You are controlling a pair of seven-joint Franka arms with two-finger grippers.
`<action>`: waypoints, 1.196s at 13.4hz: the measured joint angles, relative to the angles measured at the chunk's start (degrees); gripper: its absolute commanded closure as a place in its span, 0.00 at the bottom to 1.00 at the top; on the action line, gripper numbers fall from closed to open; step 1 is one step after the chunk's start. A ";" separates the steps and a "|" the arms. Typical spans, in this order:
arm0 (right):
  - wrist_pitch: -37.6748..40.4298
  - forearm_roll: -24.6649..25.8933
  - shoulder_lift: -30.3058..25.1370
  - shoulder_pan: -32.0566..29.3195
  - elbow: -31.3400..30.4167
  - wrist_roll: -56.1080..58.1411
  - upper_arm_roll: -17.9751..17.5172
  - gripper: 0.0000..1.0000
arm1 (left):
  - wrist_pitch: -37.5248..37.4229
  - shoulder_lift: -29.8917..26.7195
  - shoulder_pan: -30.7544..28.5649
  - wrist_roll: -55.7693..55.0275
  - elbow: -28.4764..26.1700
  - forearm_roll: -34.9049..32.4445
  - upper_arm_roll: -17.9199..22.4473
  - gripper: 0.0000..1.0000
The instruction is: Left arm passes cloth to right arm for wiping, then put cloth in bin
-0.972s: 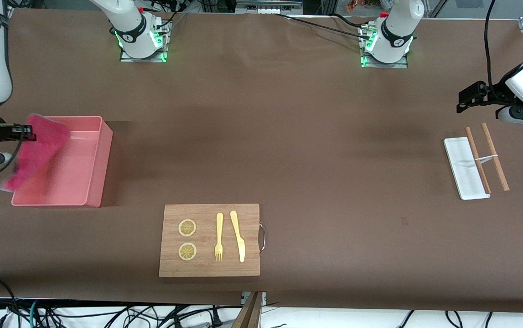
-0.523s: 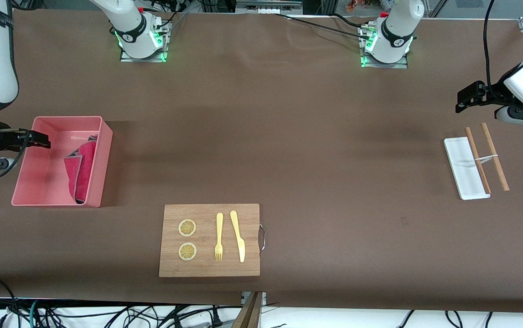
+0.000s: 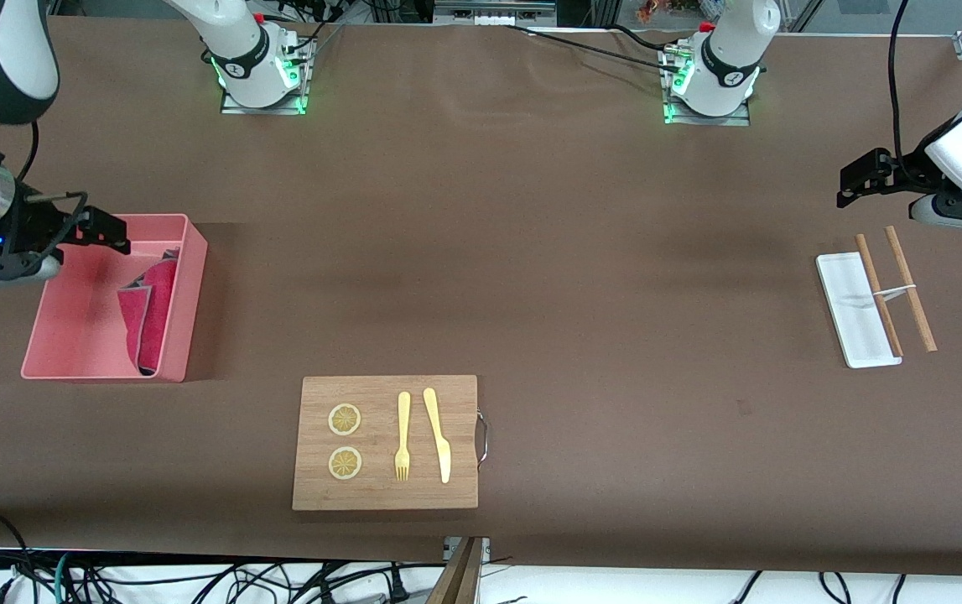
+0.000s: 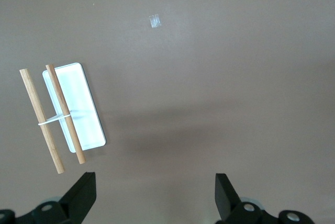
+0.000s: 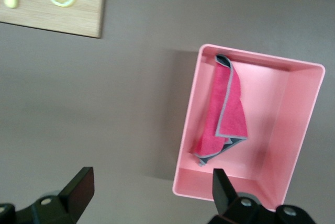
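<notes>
Front view shows you the crimson-pink fuzzy cloth (image 3: 149, 312) dropped into the pale pink plastic bin (image 3: 189, 294); right gripper (image 3: 103, 228) released, lifting; left gripper (image 3: 854, 180) waits, fingers spread: task looks finished.

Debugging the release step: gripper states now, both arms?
Left gripper: open, empty, over the table near the white tray.
Right gripper: open, empty, over the bin's edge.
</notes>
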State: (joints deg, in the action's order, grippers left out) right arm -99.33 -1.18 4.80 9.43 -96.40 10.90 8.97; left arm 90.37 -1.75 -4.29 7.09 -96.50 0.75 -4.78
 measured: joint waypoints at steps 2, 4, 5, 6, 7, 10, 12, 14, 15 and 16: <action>0.56 -0.01 -1.15 0.00 0.45 -1.33 -2.39 0.01 | 0.00 0.00 0.07 -0.04 0.37 0.00 -0.14 0.00; 0.74 -0.01 -1.25 0.03 0.45 -4.08 -4.28 0.01 | 0.00 0.00 0.06 -0.04 0.45 0.00 -0.17 0.00; 0.77 0.00 -1.17 0.02 0.45 -4.52 -4.67 0.00 | 0.00 0.00 0.06 -0.04 0.45 0.00 -0.17 0.00; 0.76 0.00 -1.14 0.02 0.45 -4.53 -4.73 0.00 | 0.00 0.00 0.07 -0.04 0.45 0.00 -0.18 0.00; 0.76 0.00 -1.14 0.01 0.52 -4.53 -4.73 0.00 | 0.00 0.00 0.07 -0.04 0.45 0.00 -0.18 0.00; 0.76 0.00 -1.15 0.32 1.01 -4.53 -4.85 0.00 | 0.00 0.00 0.06 -0.04 0.45 0.00 -0.18 0.00; 0.90 0.00 -1.15 0.59 1.45 -4.53 -4.93 0.00 | 0.00 0.00 0.06 -0.04 0.45 0.00 -0.18 0.00; 1.93 0.01 -1.15 0.66 2.50 -4.53 -4.93 0.00 | 0.00 0.00 0.06 -0.04 0.45 0.00 -0.17 0.00; 2.19 0.02 -1.15 0.68 2.88 -4.53 -4.93 0.00 | 0.00 0.00 0.06 -0.04 0.45 0.00 -0.17 0.00; 2.29 0.02 -1.15 0.68 3.07 -4.53 -4.93 0.00 | 0.00 0.01 0.06 -0.04 0.45 0.00 -0.17 0.00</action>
State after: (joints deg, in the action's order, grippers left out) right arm -97.04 -1.16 3.66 10.12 -93.32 6.36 4.04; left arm 90.36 -1.75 -4.23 7.05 -96.05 0.75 -4.96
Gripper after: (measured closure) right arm 0.000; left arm 0.000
